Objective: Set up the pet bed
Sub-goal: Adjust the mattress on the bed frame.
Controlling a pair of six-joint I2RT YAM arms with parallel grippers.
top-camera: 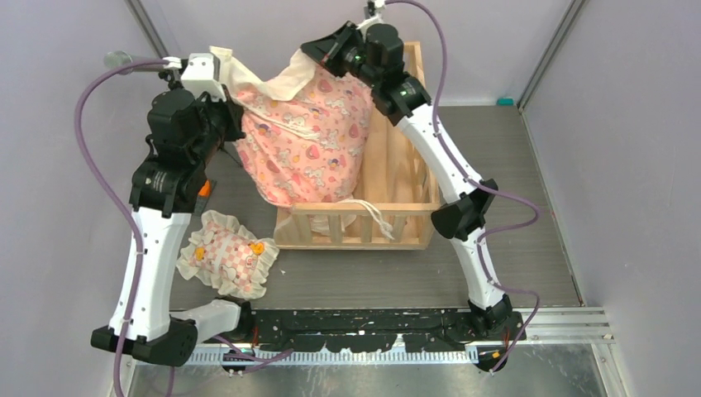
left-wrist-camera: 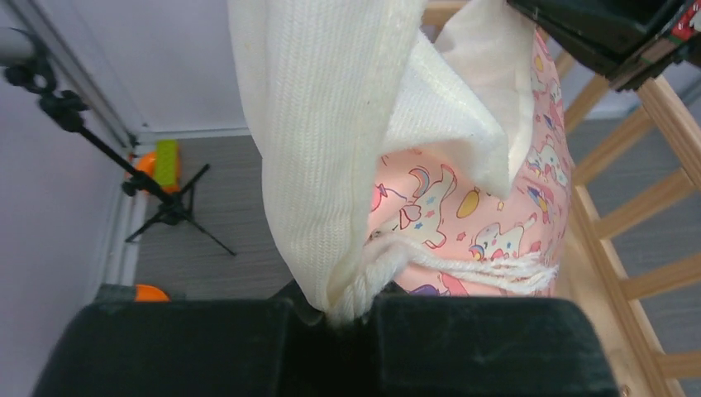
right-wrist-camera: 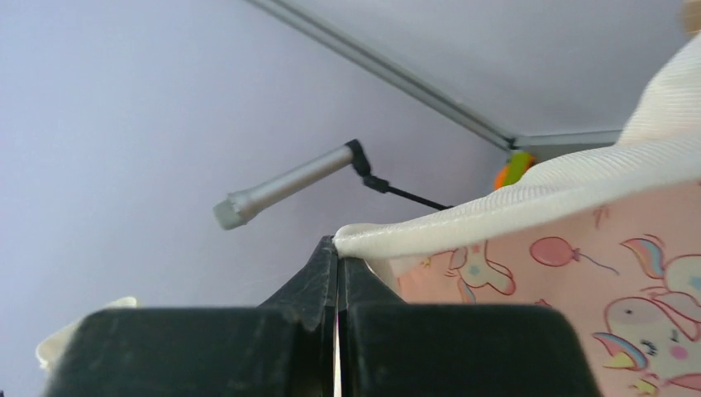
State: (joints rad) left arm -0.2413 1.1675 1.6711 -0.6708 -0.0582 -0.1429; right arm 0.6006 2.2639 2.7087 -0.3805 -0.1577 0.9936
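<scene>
Pink unicorn-print cushion (top-camera: 310, 141) with cream frill, raised and hanging over the far middle of the tabletop. Small frilled checked pillow (top-camera: 229, 252), flat near the left near edge. Black tripod stand (left-wrist-camera: 169, 211) and orange-green toy (left-wrist-camera: 161, 161) at the left wall. Teal object (top-camera: 504, 102), far right corner.

The right gripper (right-wrist-camera: 337, 252) is pressing its two black fingers flat together, and their tips are touching the end of the cream ribbed hem of the cushion (right-wrist-camera: 579, 273), though whether any cloth is being pinched there cannot be told. The cushion is filling the right side, its pink cloth showing balloons and unicorns below the hem. Behind, a grey metal tube (right-wrist-camera: 281, 186) on a black clamp is jutting across the lilac wall (right-wrist-camera: 124, 99), and an orange and green object (right-wrist-camera: 512, 169) is peeking out just above the hem.
</scene>
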